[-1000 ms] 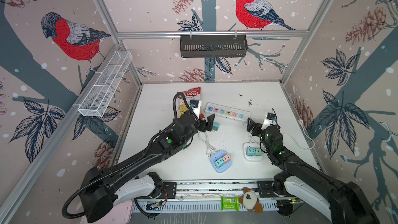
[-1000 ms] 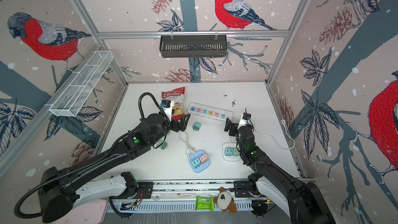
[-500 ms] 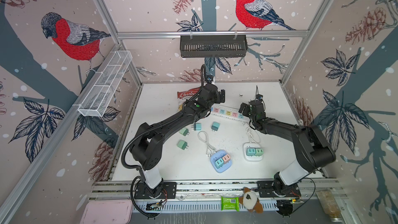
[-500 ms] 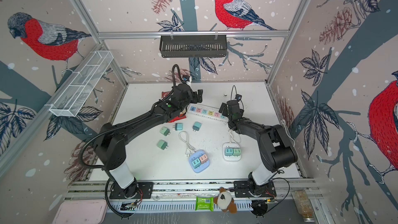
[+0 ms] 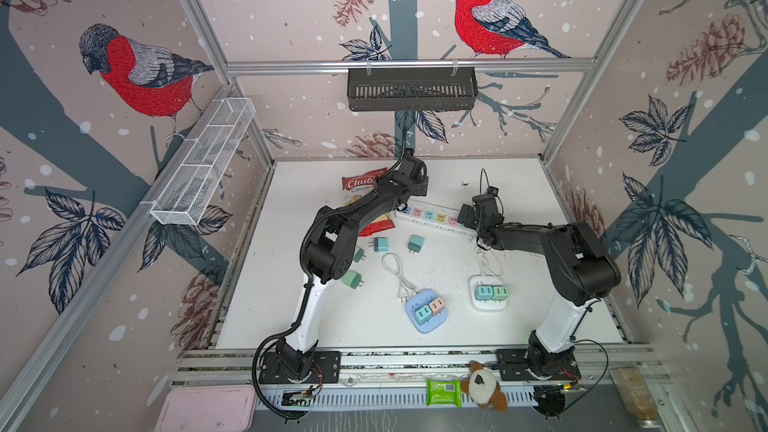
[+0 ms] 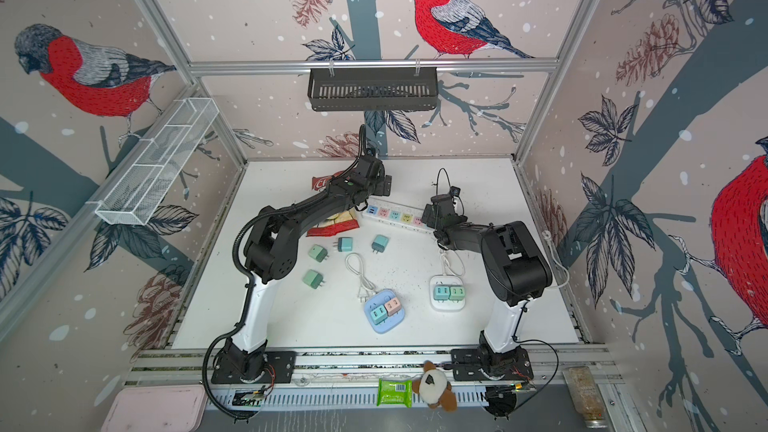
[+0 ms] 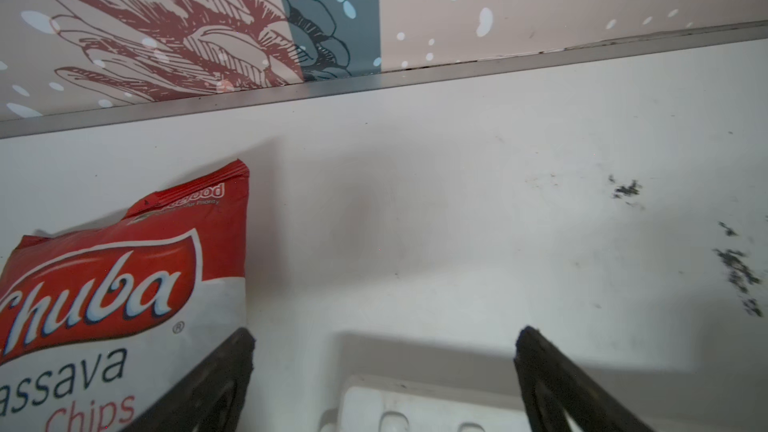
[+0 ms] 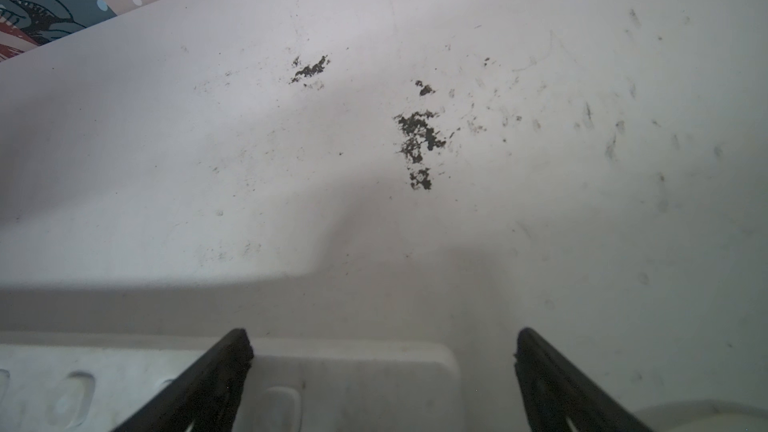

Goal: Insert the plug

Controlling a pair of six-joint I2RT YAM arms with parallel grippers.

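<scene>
Robot arms pause over the power strip. The left end effector (image 7: 386,338) hangs spread wide and empty above one end of the power strip (image 7: 415,405). One of its fingers (image 7: 224,371) crosses the corner of a red Chuba chip bag (image 7: 104,284). From the wrist view we cannot tell whether either finger touches the strip. The right end effector (image 8: 382,336) is equally wide apart and holds nothing, its fingers astride the strip's opposite end.

In both top views the strip lies aslant across the back half of the white surface (image 5: 519,201), with an end effector at each end.

The four loose plugs (image 5: 415,243), two teal and two green, lie on the surface in front of the strip and apart from both end effectors. One green plug is partly hidden behind the left arm.

Nearer the front, a white cable (image 5: 397,270) loops toward a blue socket block (image 5: 432,324) with plugs already seated in it. A white socket block (image 5: 488,306), also loaded, sits just beside it to the right.

A second ago both arms were folded low toward the front. The left end effector was close by a teal plug, and the right one was near the white socket block. Since then we see both swung out to the strip's ends, a pose already reached half a second ago. The plugs, strip, bag and socket blocks have not shifted.
</scene>
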